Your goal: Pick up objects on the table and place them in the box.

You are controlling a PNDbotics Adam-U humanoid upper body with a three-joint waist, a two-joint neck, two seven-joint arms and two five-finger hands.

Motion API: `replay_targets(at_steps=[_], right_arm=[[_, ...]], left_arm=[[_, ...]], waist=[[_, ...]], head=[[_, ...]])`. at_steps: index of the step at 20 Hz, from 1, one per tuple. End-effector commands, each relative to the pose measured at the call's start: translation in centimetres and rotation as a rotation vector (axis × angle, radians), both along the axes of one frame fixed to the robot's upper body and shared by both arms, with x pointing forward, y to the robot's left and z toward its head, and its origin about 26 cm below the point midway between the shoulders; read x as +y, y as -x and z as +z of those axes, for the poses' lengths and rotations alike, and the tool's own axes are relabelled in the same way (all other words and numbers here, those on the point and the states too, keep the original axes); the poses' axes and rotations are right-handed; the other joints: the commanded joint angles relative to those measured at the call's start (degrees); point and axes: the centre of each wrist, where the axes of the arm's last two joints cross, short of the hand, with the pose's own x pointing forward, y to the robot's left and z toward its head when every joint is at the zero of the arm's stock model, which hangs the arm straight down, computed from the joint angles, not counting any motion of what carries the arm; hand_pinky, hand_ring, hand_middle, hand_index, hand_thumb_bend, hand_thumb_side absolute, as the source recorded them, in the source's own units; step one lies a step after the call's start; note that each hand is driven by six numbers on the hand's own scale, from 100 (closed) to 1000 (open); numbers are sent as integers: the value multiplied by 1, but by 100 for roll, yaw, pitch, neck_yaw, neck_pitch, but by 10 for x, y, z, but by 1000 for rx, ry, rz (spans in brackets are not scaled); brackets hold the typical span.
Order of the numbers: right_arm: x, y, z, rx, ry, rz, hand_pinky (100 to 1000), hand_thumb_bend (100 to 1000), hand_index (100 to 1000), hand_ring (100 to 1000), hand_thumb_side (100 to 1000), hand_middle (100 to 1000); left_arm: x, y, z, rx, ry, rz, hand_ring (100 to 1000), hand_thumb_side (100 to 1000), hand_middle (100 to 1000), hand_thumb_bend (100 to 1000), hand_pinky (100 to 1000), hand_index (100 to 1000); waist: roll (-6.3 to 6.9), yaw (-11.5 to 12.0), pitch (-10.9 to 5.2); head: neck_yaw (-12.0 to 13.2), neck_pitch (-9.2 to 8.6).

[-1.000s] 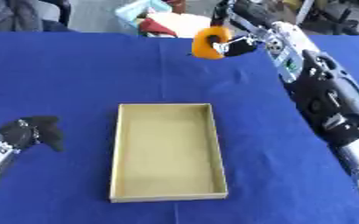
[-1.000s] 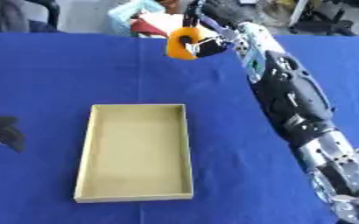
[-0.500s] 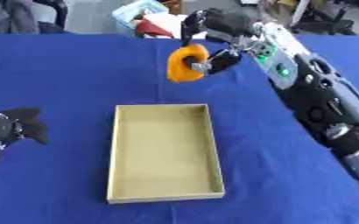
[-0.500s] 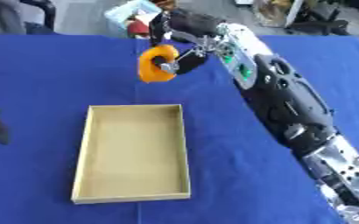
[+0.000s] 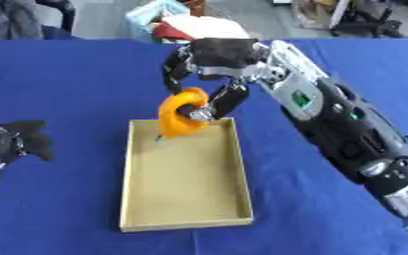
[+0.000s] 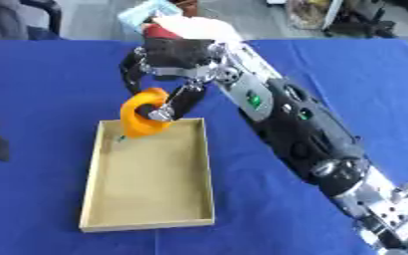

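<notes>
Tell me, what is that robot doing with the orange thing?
The robot's right hand has its fingers curled round an orange object with a green stem and holds it over the far end of an open tan box on the blue table. Nothing else shows inside the box. The left hand sits idle near the left edge, fingers open, holding nothing. It looks ready to drop the orange object in.

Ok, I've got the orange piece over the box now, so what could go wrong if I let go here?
The orange object hangs from the right hand over the box's far rim, not its middle, so a release here might clip the rim and land on the blue tablecloth. It also looks pinched between the thumb and fingers, so it will drop when they open.
</notes>
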Motion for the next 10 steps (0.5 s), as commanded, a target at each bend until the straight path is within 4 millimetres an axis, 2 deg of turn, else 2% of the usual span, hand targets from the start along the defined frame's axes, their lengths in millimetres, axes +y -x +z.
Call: replay_targets(at_steps=[1,5,8,9,10], right_arm=[[14,7,3,-3,15,54,723,100,266,652,205,594],[23,8,-24,55,38,68,717,100,281,656,204,597],[24,6,-39,82,46,60,720,100,373,679,206,622],[24,6,-42,83,50,58,722,100,395,686,176,630],[23,6,-44,81,56,56,725,100,409,692,208,639]], left_arm=[[1,2,9,-29,-26,-9,592,1000,625,110,742,847],[0,2,9,-31,-29,-16,592,1000,624,110,742,847],[0,1,9,-30,-29,-17,591,1000,624,111,741,847],[-1,1,9,-29,-29,-17,591,1000,623,111,741,847],[-1,1,8,-28,-29,-18,591,1000,623,112,741,847]], waist=[[27,1,-110],[42,10,-88],[46,-3,-81],[45,-8,-82],[44,-15,-84]], head=[[-1,2],[-6,-10],[-6,-6],[-8,-2],[-5,0]])
